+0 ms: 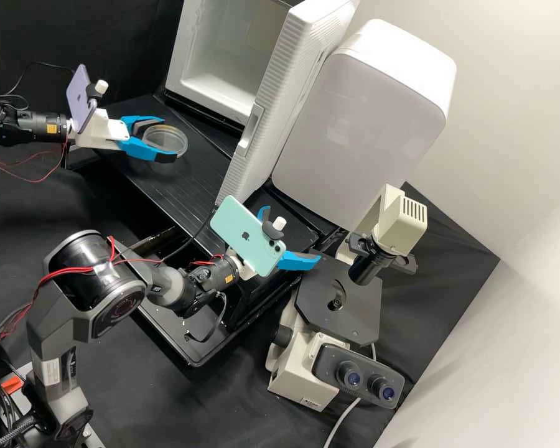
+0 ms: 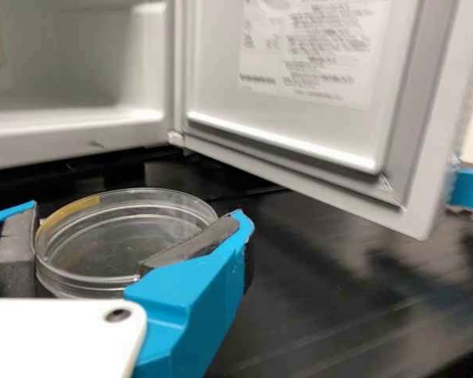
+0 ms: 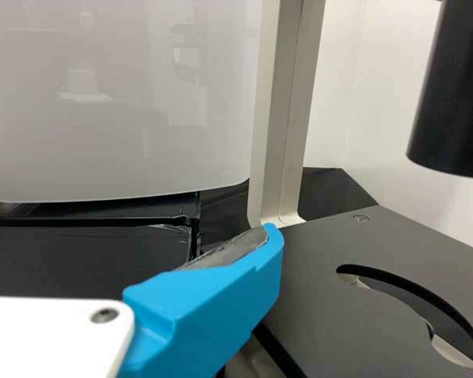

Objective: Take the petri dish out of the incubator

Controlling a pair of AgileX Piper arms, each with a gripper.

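Jaws of the left gripper [image 1: 163,138] are clenched on a round, clear plastic petri dish [image 1: 170,140], with a dark finger pad [image 2: 185,246] pressed to each side of its wall. I cannot tell whether the dish rests on the black ribbed platform [image 1: 190,186] beneath the jaws or hangs just above it. Straight ahead of these jaws stands the white box-shaped incubator [image 1: 218,56] with its cavity open. The dish is outside it, near the front sill. The incubator's white ribbed door [image 1: 280,93] is swung wide, ahead of the jaws and off to one side, apart from them.

On the right gripper [image 1: 295,242] the jaws are released, the two blue fingers spread with nothing between them. One finger [image 3: 221,299] hangs just beside the near edge of the flat black microscope stage [image 3: 355,268]. Ahead of those jaws rises a large white rounded housing [image 1: 367,118]. Higher and to one side of them hangs a black cylindrical condenser [image 3: 457,94]. The white microscope body [image 1: 298,367], with its two eyepieces, lies lower than the jaws and well off to one side.
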